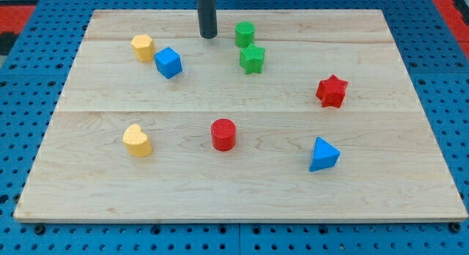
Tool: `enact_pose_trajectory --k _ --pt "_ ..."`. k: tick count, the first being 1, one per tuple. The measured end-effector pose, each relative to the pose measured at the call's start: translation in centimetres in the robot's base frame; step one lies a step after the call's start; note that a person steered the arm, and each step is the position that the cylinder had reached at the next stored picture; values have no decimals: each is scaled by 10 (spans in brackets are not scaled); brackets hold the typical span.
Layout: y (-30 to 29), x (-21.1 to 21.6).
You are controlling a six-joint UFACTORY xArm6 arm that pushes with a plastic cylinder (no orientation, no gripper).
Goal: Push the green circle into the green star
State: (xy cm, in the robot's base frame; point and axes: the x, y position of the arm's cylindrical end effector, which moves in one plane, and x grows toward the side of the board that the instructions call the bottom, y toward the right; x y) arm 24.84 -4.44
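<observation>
Just to the view's right of our tip [209,37], a bare rod grasping nothing, stood the green circle [245,34], the green star [252,59] just below it.

The dark rod [207,13] is cut off by the view's top edge, so its upper part and the arm are not seen. The green star hides a little of the green circle; if they touch, I cannot tell.
</observation>
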Motion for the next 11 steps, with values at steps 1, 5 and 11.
enact_pose_trajectory --k 1,5,11 --pt "11 -11" --pt "126 -18" --pt "55 89"
